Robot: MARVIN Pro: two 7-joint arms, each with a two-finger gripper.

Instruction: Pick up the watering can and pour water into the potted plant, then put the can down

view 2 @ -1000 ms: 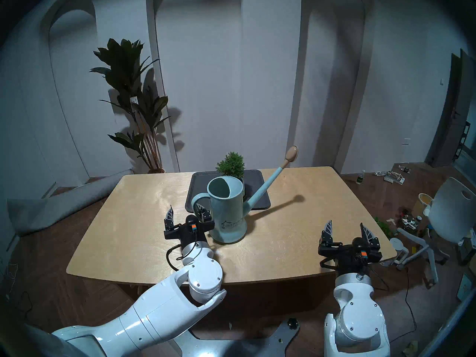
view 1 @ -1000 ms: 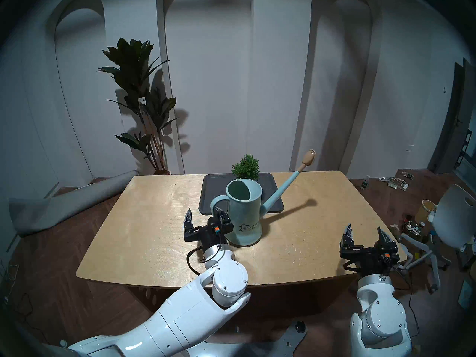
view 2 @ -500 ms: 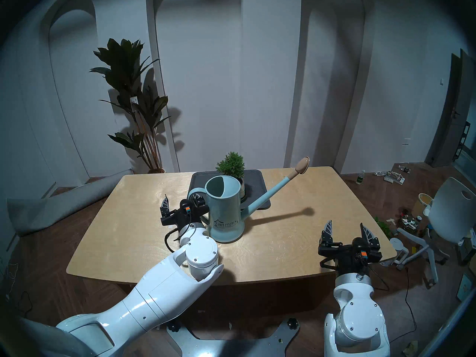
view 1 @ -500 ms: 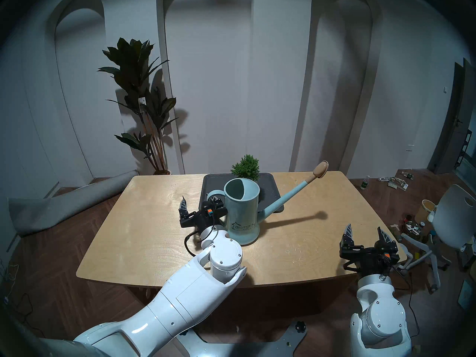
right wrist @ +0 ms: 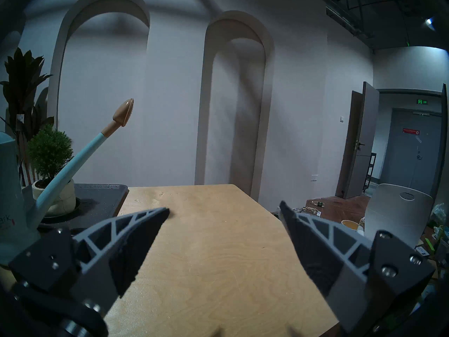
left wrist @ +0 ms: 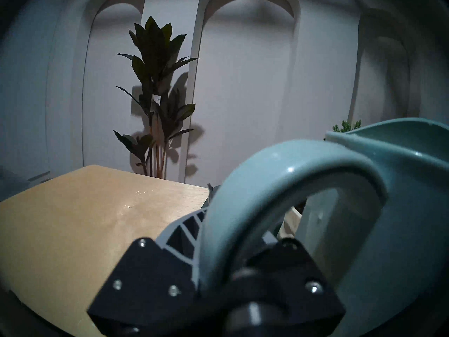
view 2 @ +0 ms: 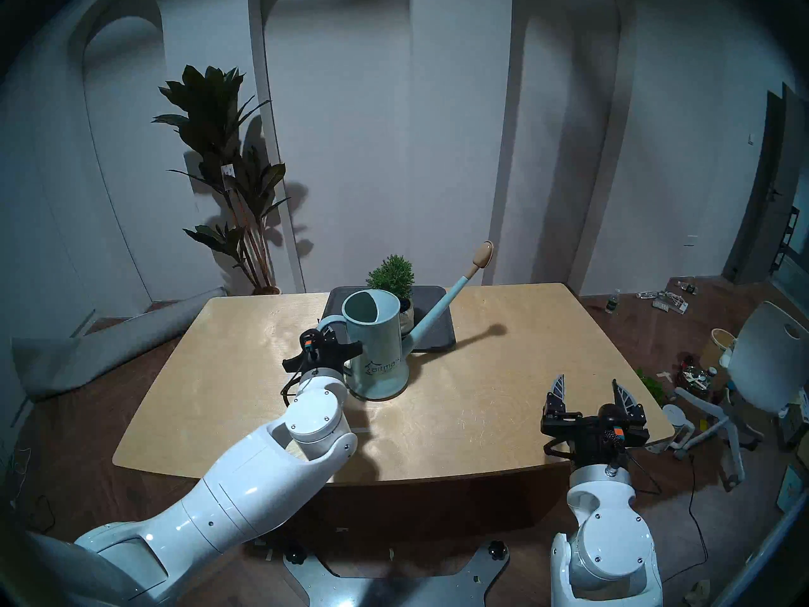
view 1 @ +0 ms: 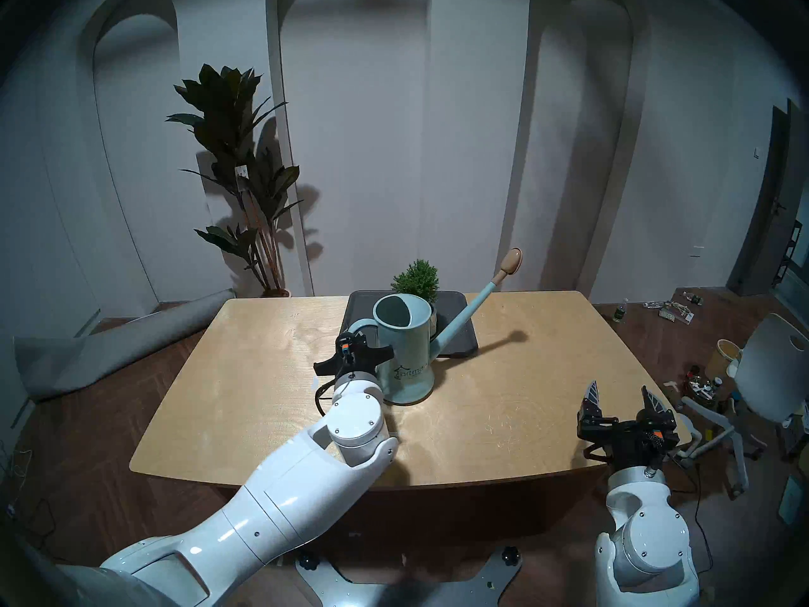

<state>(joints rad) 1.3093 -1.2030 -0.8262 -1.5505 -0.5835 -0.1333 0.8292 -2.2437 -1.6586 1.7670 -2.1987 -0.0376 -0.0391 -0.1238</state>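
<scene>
Your left gripper has its fingers clamped on the loop handle of the watering can, which stands on the counter just before the potted plant. Lift straight and level; keep the spout clear of the foliage. The right gripper waits with fingers spread, empty.

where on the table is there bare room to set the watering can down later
Bare wood lies between the watering can and the right tool, and left of the left tool toward the table edge. The far middle is crowded: the black tray holds the potted plant.

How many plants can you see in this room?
2: a small potted plant on the dark tray behind the watering can; a tall floor plant against the wall. Others may be hidden.
</scene>
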